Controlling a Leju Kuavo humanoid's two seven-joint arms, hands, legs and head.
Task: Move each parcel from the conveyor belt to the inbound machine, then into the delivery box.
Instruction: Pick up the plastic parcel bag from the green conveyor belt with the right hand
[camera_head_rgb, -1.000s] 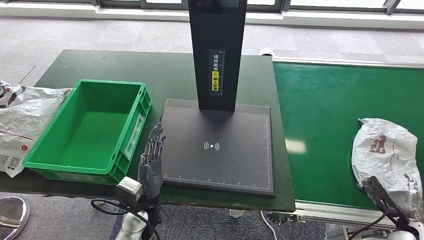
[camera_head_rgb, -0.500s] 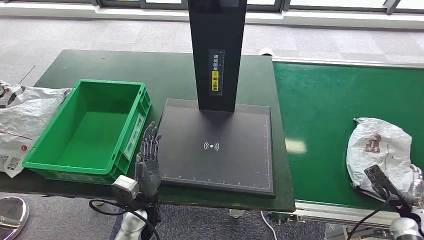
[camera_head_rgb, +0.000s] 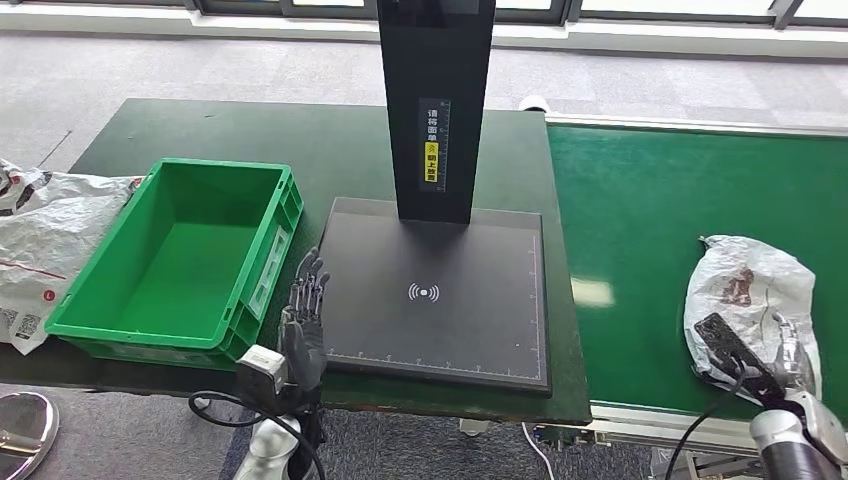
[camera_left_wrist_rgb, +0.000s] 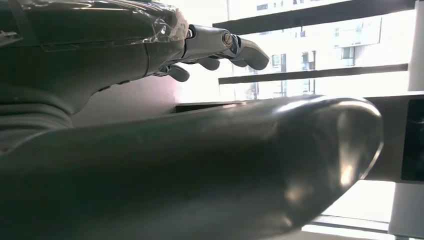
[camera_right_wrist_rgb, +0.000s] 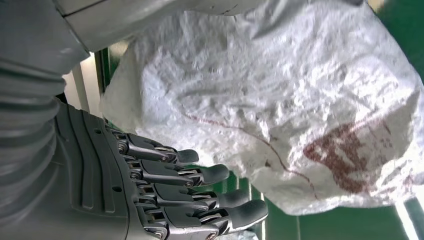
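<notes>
Right robot hand (camera_head_rgb: 790, 345), open, now reaches the parcel (camera_head_rgb: 745, 290) on your conveyor belt (camera_head_rgb: 650, 200); grasp pending. Left robot hand (camera_head_rgb: 305, 320) idle, open.

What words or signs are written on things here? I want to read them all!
Black post of the scanner: a strip of Chinese writing with a yellow patch, too small to read.
Scanner pad: a white wireless-wave sign, no words.
White parcel on the belt: reddish print, too crumpled to read.
White bags beside the green box: small labels, too blurred to read.
</notes>
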